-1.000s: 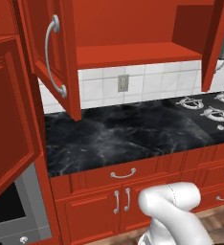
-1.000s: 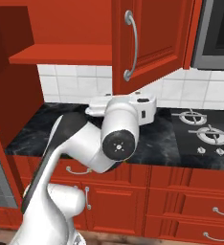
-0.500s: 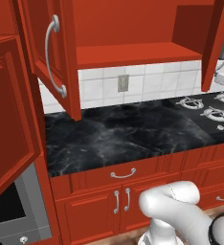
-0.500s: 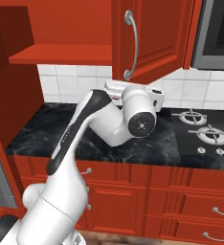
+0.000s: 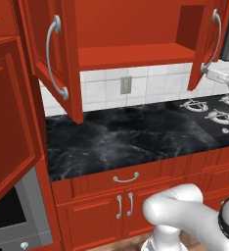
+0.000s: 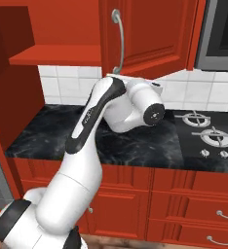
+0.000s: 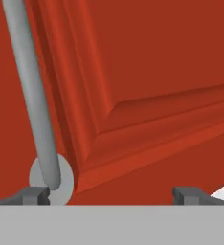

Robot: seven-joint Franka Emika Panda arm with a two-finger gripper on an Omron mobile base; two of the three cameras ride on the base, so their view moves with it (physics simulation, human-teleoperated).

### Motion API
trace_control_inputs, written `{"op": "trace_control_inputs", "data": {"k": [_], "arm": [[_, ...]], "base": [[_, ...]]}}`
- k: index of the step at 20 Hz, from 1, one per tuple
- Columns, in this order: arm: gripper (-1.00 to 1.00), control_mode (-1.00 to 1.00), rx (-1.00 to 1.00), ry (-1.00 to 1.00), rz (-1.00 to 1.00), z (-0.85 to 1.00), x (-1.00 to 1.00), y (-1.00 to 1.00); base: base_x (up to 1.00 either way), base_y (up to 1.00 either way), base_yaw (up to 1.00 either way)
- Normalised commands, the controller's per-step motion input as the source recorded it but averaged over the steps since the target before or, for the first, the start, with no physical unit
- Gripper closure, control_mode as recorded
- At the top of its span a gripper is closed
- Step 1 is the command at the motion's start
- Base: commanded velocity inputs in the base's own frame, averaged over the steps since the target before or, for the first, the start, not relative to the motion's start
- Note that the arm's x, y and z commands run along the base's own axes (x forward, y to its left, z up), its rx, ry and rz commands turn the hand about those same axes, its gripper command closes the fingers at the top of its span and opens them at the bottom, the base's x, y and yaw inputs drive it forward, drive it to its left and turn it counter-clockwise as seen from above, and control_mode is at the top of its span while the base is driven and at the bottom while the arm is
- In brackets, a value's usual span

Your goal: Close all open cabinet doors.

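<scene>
The pincer (image 7: 112,194) is standing wide open, its two dark tips spread far apart with nothing between them, pressed up close to the face of the right upper cabinet door (image 6: 150,34). In the hand view one tip is sitting just beside the round foot of that door's silver handle (image 7: 32,95), while the other is lying off the raised inner panel toward the door's lower edge; whether either tip is actually touching the wood is hard to say from so near.

The right door is hanging open, swung out over the black marble tabletop (image 5: 131,135), with its lower edge just above the arm's wrist (image 6: 142,104). The left upper cabinet door (image 5: 50,49) is also standing open, angled out from the open shelf (image 5: 136,54) between the two doors. A third red door (image 5: 11,117) at the far left of the left base view is swinging out toward the camera over a grey appliance (image 5: 18,215).

Between the two upper doors the tabletop is lying bare beneath the white tiled wall (image 5: 111,88). The hob burners (image 6: 206,133) are sitting to the right of the arm, near its wrist. The lower cabinet doors (image 5: 124,206) under the tabletop are lying flush and shut.
</scene>
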Motion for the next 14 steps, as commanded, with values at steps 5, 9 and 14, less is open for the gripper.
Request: {"op": "trace_control_inputs", "data": {"k": [5,9,14], "arm": [[-1.00,-1.00,0.00,-0.01,0.06,-0.18,0.80,0.32],[-1.00,-1.00,0.00,0.00,0.00,-0.02,0.81,0.57],[-1.00,-1.00,-0.03,-0.04,-0.04,0.00,0.61,0.69]], "base": [[0.00,0.00,0.00],[0.00,0.00,0.00],[0.00,0.00,0.00]]}}
